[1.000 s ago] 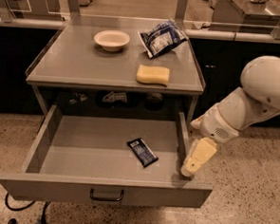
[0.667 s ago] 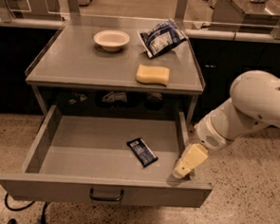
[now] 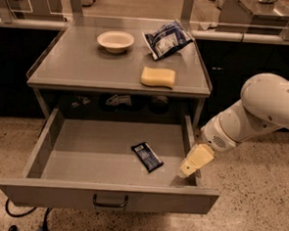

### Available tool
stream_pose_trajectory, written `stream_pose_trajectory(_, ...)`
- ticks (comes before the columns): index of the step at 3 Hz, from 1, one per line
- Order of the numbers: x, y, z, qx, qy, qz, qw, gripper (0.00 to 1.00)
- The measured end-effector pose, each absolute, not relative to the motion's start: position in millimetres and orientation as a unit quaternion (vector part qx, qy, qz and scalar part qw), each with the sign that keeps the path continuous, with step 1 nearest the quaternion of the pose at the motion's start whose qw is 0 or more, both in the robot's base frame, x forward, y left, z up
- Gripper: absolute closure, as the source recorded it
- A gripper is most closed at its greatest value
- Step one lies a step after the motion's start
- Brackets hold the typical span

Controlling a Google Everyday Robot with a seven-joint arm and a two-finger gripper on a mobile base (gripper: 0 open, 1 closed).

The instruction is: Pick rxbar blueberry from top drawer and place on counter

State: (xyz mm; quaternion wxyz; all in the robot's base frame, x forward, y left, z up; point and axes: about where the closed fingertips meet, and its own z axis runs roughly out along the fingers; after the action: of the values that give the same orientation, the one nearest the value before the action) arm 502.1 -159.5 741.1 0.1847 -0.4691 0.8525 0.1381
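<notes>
Camera view, one cam. You've got the top drawer point(image 3: 105, 196) pulled fully out across the lower half of the frame: shallow grey sheet metal, sloped side walls, flat matte floor, and a small dark loop handle point(image 3: 110, 201) at the centre of the front panel. The rxbar blueberry point(image 3: 147, 157) lies flat on the drawer floor, right of centre and turned diagonally. It's a thin rectangle in a glossy dark navy wrapper w/ a pale label patch at its upper end.

The gripper point(image 3: 185, 170) is at the drawer's right edge, in the lower right of the frame. It's a cream, blocky piece angled down-left, tip over the drawer's front right corner, clear of the bar and to its right. Can't tell if it's open or closed from this angle. Behind it, the smooth, rounded white arm point(image 3: 262, 107) bulks up toward the right edge.

The counter point(image 3: 79, 67) fills the upper centre: flat grey top w/ low raised rims. On it are a round white bowl point(image 3: 115, 40) at upper left, a crinkled blue-and-white bag point(image 3: 167, 38) at upper right, and a soft yellow sponge point(image 3: 158, 76) w/ rounded corners nearer the front. The floor point(image 3: 257, 203) is speckled terrazzo.

Vs 1 s ago: the gripper has shifted left and lower in the frame, nearer the bar. Bar, bowl, bag and sponge haven't moved.
</notes>
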Motion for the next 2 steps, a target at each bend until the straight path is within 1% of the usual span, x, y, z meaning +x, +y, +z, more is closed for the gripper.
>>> stream_pose_trajectory(1, 514, -140, 720, -0.5, 0.824, 0.201, 0.176, 0.0)
stream_pose_trajectory(2, 528, -116, 677, -0.524, 0.791, 0.258, 0.18, 0.0)
